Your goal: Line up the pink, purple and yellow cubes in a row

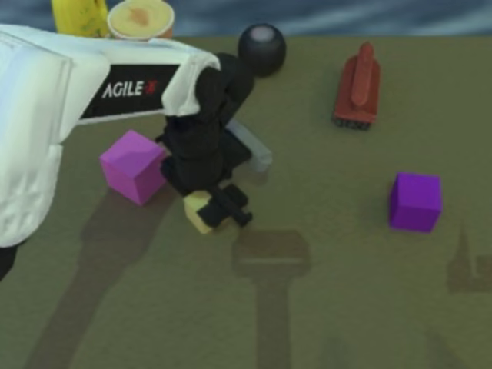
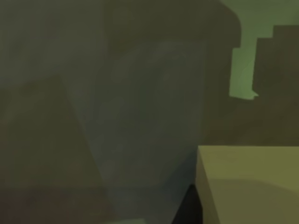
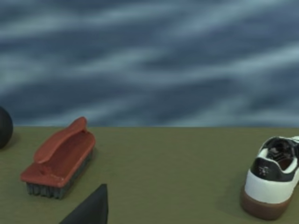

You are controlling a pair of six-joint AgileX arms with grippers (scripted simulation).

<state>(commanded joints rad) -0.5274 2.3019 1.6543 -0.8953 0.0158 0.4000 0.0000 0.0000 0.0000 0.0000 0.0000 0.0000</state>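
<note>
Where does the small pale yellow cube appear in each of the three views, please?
Top view: the yellow cube lies left of centre, partly under the left gripper, beside the pink cube.
Left wrist view: it fills the near corner, seen close.
Right wrist view: not in it.
Shared landmark: the red brush shows in the top and right wrist views.
</note>
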